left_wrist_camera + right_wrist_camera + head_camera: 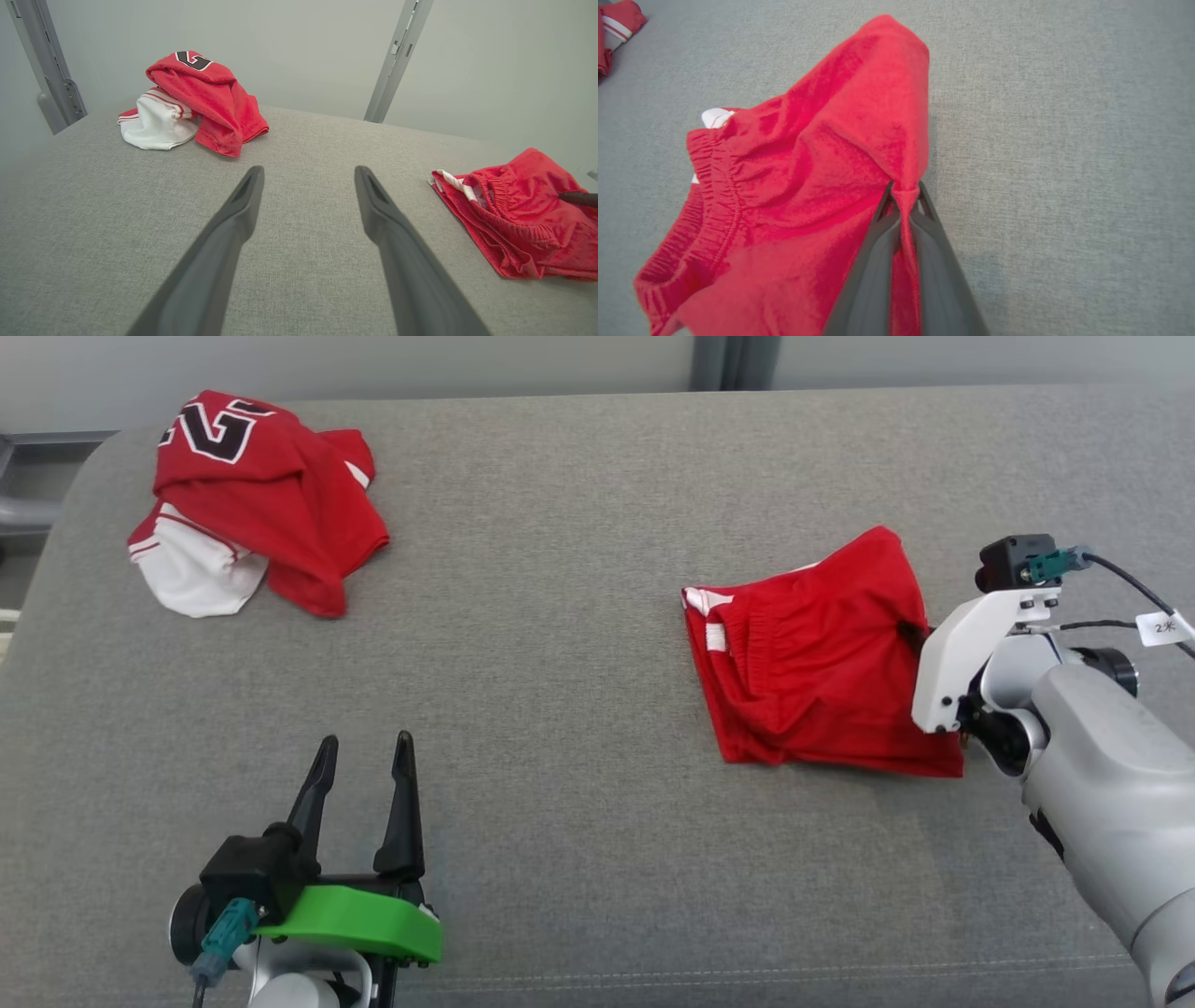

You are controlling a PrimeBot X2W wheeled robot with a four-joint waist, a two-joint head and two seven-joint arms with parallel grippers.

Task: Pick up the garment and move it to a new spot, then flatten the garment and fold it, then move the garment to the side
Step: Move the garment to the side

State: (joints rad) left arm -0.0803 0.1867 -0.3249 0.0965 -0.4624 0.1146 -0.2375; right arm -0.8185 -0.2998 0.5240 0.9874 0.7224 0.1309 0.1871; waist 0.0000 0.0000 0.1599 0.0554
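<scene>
The right gripper (906,196) has its two dark fingers squeezed together on a small fold of the red shorts (812,663), so I think the job right now is the first lift. To do it well, the arm should go up slowly and straight, because only a thin bit of cloth sits between the fingers and it could slip out with a fast pull. It should go high enough for the whole pair to hang free and not drag on the grey cushion (560,728). Then it can carry them to the big bare middle part, well away from the red jersey (271,495) and the white cloth (196,579) that lie in a heap near the far left corner. The left gripper (365,747) waits by the near edge with its fingers spread wide and nothing in them. It looks ready to help smooth things later. The shorts sit close to the right edge, about halfway between the near and far edges. They are bright red, soft and a bit fuzzy. They are crumpled and partly doubled over, with one corner poking up toward the far edge. The stretchy, bunched waistband faces left, and little white stripes peek out there.
</scene>
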